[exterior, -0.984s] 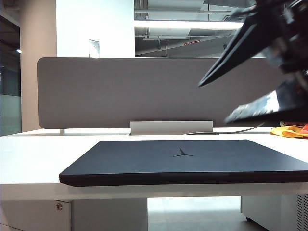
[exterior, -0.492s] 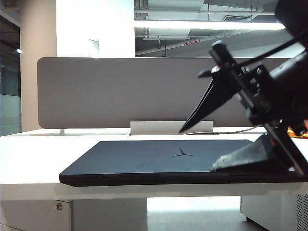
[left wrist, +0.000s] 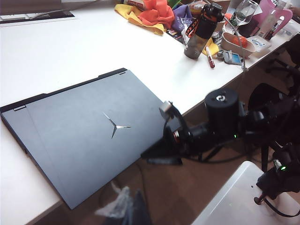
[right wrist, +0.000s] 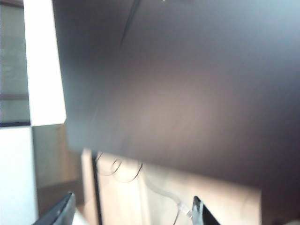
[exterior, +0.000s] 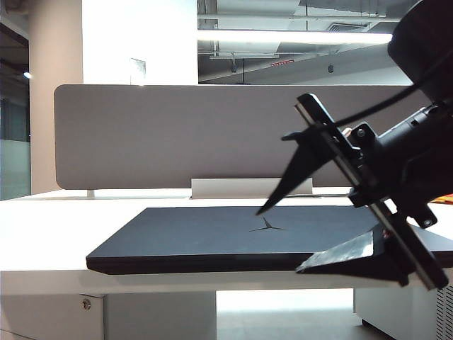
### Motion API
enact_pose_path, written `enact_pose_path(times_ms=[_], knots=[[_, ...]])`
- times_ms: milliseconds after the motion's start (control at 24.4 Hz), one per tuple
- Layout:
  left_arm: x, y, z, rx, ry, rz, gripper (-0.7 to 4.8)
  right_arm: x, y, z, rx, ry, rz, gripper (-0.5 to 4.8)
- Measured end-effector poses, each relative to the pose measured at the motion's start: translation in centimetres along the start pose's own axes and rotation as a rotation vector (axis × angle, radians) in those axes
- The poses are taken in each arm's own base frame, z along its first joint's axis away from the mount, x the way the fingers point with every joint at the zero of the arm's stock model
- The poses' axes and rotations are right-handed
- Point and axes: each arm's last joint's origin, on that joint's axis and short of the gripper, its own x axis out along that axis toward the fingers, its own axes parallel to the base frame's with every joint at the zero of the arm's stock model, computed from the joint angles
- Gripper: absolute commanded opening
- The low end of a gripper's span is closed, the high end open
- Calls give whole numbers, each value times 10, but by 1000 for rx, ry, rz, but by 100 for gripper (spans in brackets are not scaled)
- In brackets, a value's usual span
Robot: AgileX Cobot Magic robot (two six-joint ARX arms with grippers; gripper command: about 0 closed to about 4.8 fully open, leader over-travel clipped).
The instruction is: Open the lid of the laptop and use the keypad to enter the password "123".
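On the white surface (exterior: 42, 234) lies the thin matte-black laptop (exterior: 233, 241), lid (left wrist: 89, 136) shut. My right hand (exterior: 283, 237) gapes empty at its front edge, placed, I judge, for lifting; left hand is shut and empty.

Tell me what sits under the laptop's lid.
The lid lies shut, so the keys and screen beneath are hidden. The open right hand straddles its front edge; nothing rests on top.

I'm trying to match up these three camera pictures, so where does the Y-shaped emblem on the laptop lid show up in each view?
Exterior view: the emblem sits mid-lid, just below the open right gripper.
Left wrist view: the emblem is near the lid's centre, beside the right gripper.
Right wrist view: one arm of the emblem shows at the top edge, left of centre, on the blurred dark lid.
Shared landmark: the lid's front edge.
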Motion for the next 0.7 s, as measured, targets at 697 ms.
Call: enact_pose_path(times_ms=[697], knots=[[0, -1, -3, -19, 22, -19, -6, 6, -2, -22, 260, -214, 35, 229]])
